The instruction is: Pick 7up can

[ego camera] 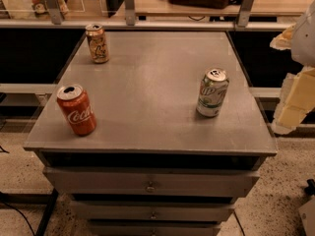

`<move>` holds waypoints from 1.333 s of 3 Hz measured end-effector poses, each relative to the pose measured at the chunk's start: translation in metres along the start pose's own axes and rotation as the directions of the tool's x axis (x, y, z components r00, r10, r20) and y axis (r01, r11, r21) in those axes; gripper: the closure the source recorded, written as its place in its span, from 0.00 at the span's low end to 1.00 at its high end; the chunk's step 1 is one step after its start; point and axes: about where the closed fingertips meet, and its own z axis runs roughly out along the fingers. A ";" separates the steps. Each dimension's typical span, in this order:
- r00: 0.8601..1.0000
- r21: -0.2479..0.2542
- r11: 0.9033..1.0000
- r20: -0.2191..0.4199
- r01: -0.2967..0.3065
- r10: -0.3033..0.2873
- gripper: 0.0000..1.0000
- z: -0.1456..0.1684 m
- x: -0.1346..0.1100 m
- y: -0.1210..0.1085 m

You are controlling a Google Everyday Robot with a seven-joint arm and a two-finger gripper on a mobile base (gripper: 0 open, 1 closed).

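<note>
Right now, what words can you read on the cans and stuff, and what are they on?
"Coca-Cola": white script on the red can.
"7UP": green logo on the 7up can.
Tan-gold can: print too blurred to read.
Tool, at the right edge beside the table: no text.

A red Coca-Cola can [76, 109] stands upright near the counter's [152, 82] front-left corner, a tan-gold can [97, 43] near its back-left corner, drawers [150, 183] beneath it.
</note>
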 end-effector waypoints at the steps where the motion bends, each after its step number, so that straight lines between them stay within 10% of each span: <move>1: 1.000 0.016 1.000 0.012 0.001 -0.002 0.00 -0.001 -0.005 -0.006; 4: 0.977 -0.069 0.996 0.206 -0.049 0.063 0.00 0.063 -0.032 -0.040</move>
